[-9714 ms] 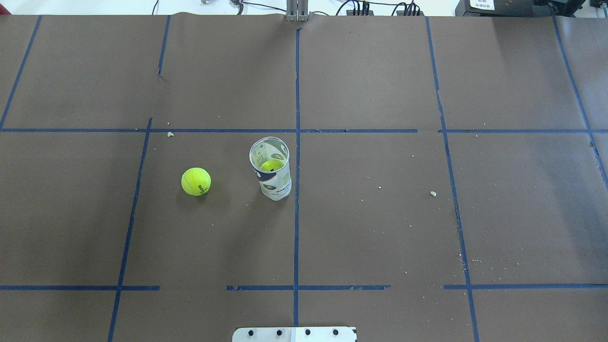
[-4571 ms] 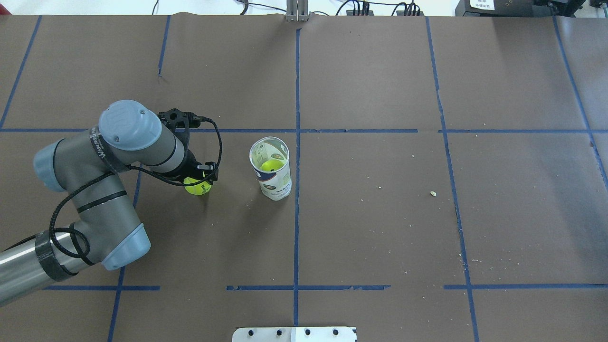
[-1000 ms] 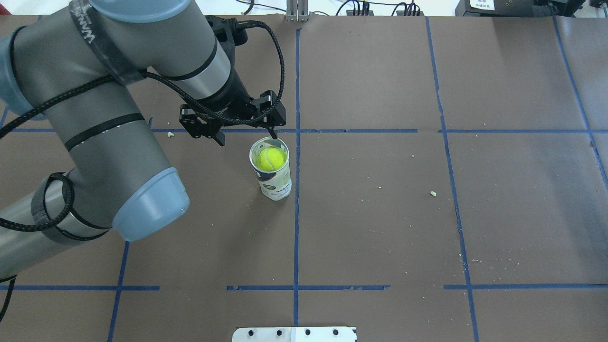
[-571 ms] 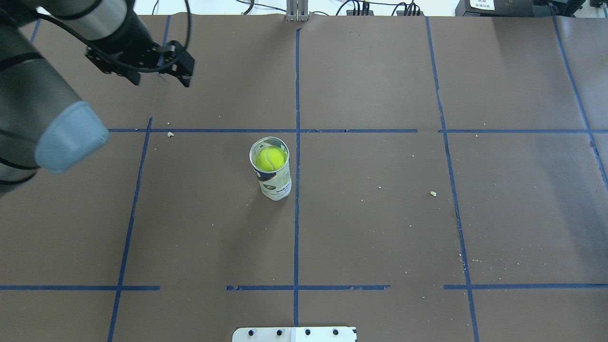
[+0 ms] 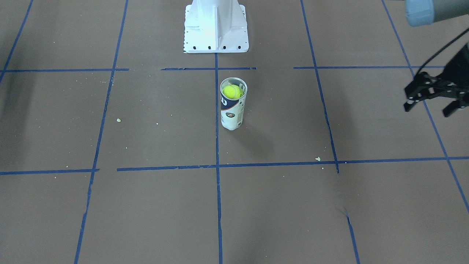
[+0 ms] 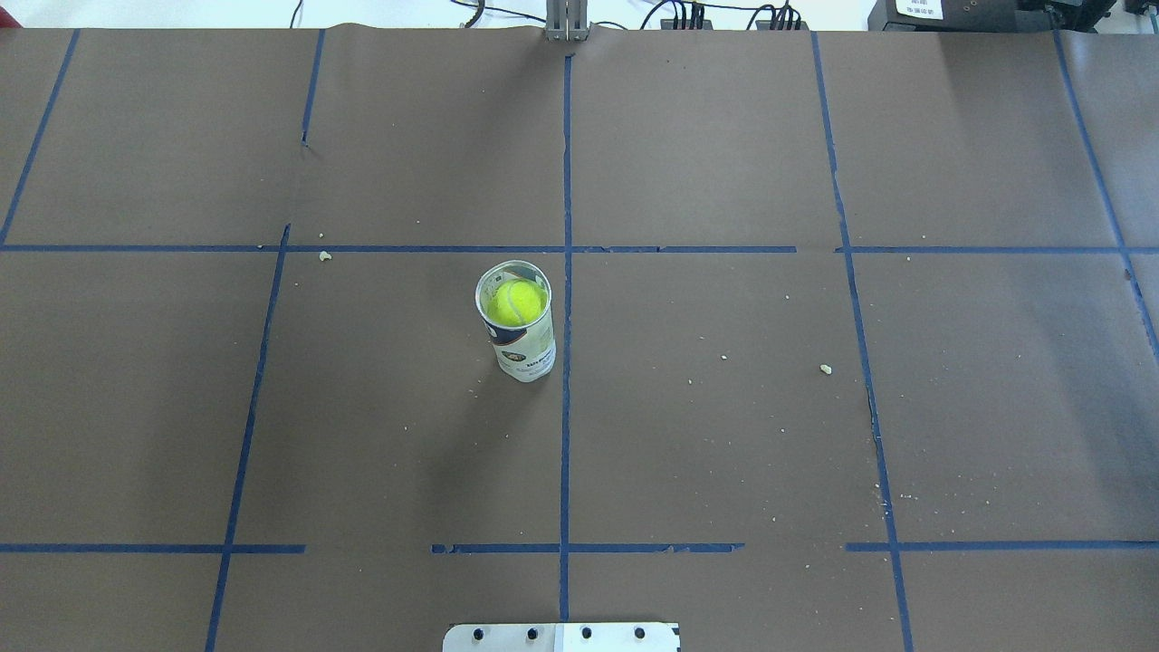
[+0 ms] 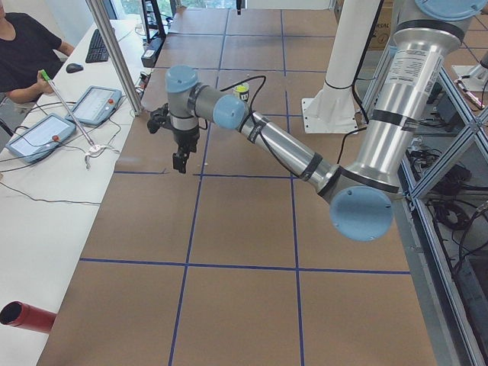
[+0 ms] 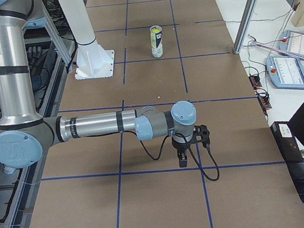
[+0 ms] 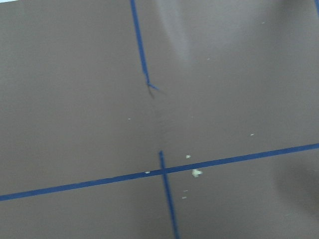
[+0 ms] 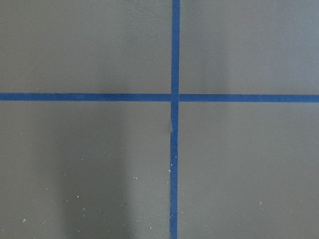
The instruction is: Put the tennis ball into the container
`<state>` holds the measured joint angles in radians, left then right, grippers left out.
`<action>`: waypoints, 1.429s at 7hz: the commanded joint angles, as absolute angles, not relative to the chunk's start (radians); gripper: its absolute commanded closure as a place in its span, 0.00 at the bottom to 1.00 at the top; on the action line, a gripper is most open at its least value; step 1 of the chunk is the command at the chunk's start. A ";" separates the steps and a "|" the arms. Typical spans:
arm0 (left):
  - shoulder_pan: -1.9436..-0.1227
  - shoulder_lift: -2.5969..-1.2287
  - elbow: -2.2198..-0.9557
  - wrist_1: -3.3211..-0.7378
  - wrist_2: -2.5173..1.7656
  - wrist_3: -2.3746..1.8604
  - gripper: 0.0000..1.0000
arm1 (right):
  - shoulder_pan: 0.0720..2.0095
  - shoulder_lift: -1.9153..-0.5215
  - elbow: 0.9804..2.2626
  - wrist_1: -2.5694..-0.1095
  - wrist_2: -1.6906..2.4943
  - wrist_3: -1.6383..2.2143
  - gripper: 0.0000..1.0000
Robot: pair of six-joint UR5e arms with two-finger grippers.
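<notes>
The yellow-green tennis ball [image 6: 516, 302] sits inside the top of the clear container [image 6: 525, 355], which stands upright near the table's middle. Both also show in the front-facing view, ball [image 5: 232, 91] in container [image 5: 231, 114]. My left gripper [image 5: 428, 109] hangs open and empty far off to the container's side, near the table's end; it also shows in the exterior left view [image 7: 166, 143]. My right gripper [image 8: 194, 147] appears only in the exterior right view, far from the container [image 8: 156, 41], and is open and empty.
The white pedestal base [image 5: 215, 25] stands behind the container. Blue tape lines grid the brown table cover, with small crumbs [image 6: 825, 369] scattered on it. An operator [image 7: 27, 53] and tablets [image 7: 93, 104] are at a side table on the far side.
My left arm has pulled back to the left and left the overhead view, gripper open. The ball stays in the container, which has not moved.
</notes>
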<state>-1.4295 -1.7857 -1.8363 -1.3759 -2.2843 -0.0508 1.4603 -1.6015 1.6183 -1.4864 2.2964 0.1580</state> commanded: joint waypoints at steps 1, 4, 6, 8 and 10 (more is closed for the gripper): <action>-1.598 -1.680 -1.685 -1.390 -2.286 0.295 0.00 | 1.460 -1.601 1.618 -1.486 2.296 0.158 0.00; -1.638 -1.621 -1.574 -1.482 -2.289 0.290 0.00 | 1.459 -1.601 1.618 -1.486 2.296 0.158 0.00; -1.637 -1.624 -1.534 -1.482 -2.289 0.290 0.00 | 1.460 -1.601 1.618 -1.486 2.296 0.158 0.00; -1.637 -1.625 -1.551 -1.483 -2.290 0.131 0.00 | 1.460 -1.601 1.618 -1.486 2.296 0.158 0.00; -1.634 -1.623 -1.548 -1.483 -2.292 0.098 0.00 | 1.460 -1.601 1.618 -1.486 2.296 0.158 0.00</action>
<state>-1.6350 -1.6237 -1.5473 -1.4837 -2.2912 0.1230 1.4603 -1.6015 1.6184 -1.4864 2.2964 0.1580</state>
